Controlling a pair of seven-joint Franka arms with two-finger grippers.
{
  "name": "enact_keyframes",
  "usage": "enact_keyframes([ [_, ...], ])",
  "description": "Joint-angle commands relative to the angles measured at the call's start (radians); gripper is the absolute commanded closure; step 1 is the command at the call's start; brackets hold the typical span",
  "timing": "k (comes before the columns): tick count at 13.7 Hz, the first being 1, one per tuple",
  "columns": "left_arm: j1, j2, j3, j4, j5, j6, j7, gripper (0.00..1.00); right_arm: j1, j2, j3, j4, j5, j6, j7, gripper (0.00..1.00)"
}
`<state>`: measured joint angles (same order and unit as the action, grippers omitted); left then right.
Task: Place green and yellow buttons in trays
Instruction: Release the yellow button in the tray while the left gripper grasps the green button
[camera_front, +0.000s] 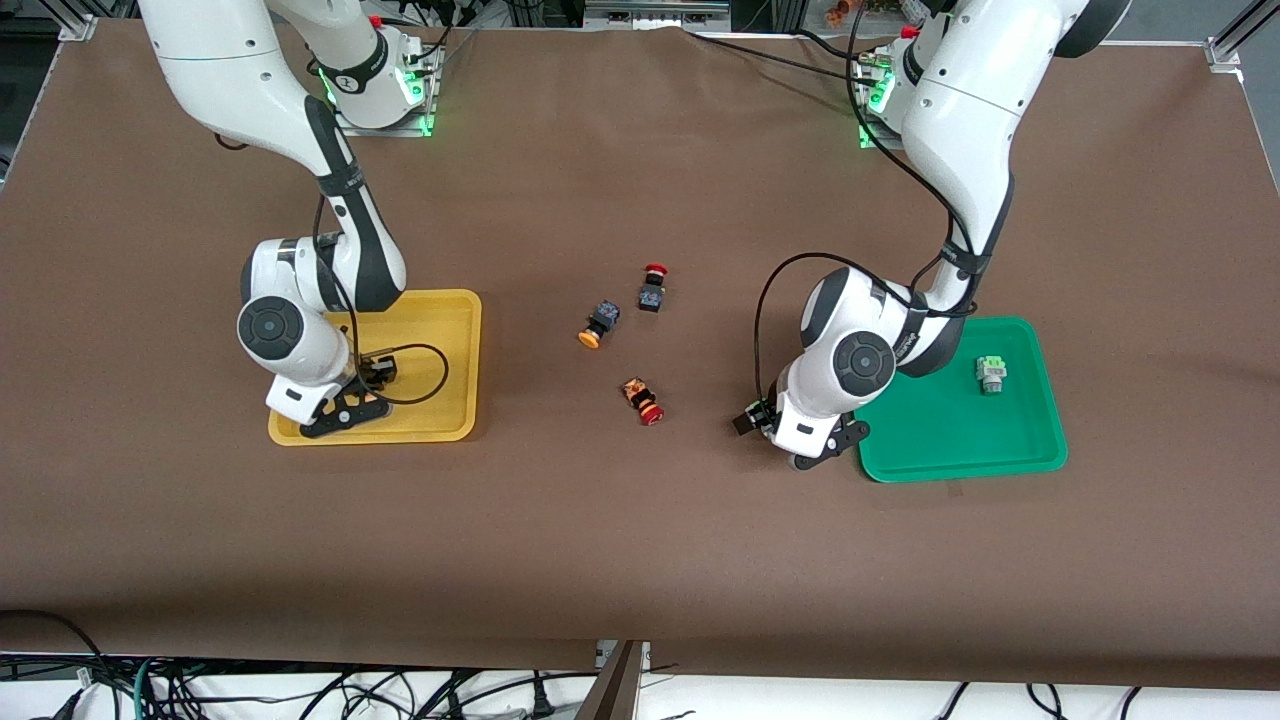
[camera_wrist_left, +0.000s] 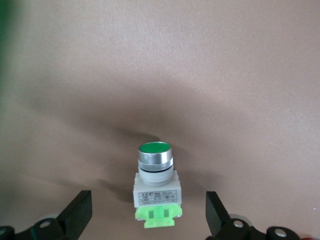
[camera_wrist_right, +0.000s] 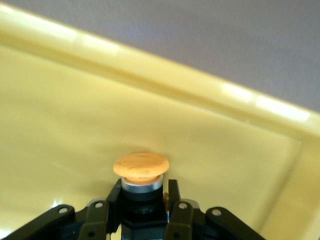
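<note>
My right gripper (camera_front: 345, 405) is low in the yellow tray (camera_front: 440, 330), shut on a dark-bodied button with an orange-yellow cap (camera_wrist_right: 141, 166); the tray floor (camera_wrist_right: 75, 100) lies just under it. My left gripper (camera_front: 808, 440) is open, low over the table beside the green tray (camera_front: 940, 420). Its fingers (camera_wrist_left: 80, 212) stand on either side of a pale grey button with a green top (camera_wrist_left: 155, 175) lying on the brown cloth, without touching it. A second green button (camera_front: 990, 373) lies in the green tray. A second yellow-capped button (camera_front: 598, 322) lies on the table's middle.
Two dark buttons with red caps lie mid-table: one (camera_front: 652, 288) beside the loose yellow button, farther from the front camera, and one (camera_front: 643, 400) nearer to it. Cables loop from both wrists; the right one's (camera_front: 430, 370) hangs over the yellow tray.
</note>
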<state>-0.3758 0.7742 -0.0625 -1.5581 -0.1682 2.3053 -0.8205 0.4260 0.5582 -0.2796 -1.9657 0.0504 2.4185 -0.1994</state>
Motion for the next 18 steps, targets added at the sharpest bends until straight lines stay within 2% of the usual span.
enact_keyframes([
  [1,-0.023,0.037,0.016,0.03,-0.01,0.02,-0.022,0.0,-0.006,-0.067,0.013,-0.009,0.031,-0.044,-0.008,0.69],
  [2,-0.032,0.037,0.016,0.03,-0.011,0.02,-0.022,0.13,-0.003,-0.067,0.014,0.028,0.075,-0.091,-0.008,0.52],
  [3,-0.034,0.037,0.018,0.03,-0.007,0.019,-0.022,0.44,0.003,-0.064,0.014,0.065,0.124,-0.145,-0.003,0.38],
  [5,-0.034,0.037,0.021,0.03,-0.001,0.017,-0.02,0.8,0.019,-0.061,0.017,0.114,0.17,-0.22,0.055,0.34],
  [6,-0.034,0.036,0.02,0.032,0.016,0.017,-0.019,0.89,0.042,-0.061,0.016,0.122,0.172,-0.223,0.093,0.34],
  [8,-0.031,0.022,0.02,0.044,0.019,-0.007,-0.014,0.97,0.089,-0.064,0.017,0.133,0.172,-0.232,0.191,0.34],
  [10,-0.022,0.007,0.024,0.084,0.021,-0.111,0.009,0.98,0.157,-0.066,0.016,0.145,0.174,-0.257,0.361,0.34],
  [12,0.023,-0.035,0.032,0.095,0.029,-0.2,0.183,0.97,0.209,-0.063,0.019,0.185,0.18,-0.297,0.509,0.34],
  [15,0.147,-0.085,0.029,0.076,0.03,-0.321,0.519,0.96,0.282,-0.044,0.023,0.226,0.224,-0.317,0.7,0.34],
  [18,0.23,-0.16,0.03,-0.041,0.032,-0.333,0.734,0.95,0.352,-0.017,0.023,0.232,0.264,-0.289,0.845,0.3],
])
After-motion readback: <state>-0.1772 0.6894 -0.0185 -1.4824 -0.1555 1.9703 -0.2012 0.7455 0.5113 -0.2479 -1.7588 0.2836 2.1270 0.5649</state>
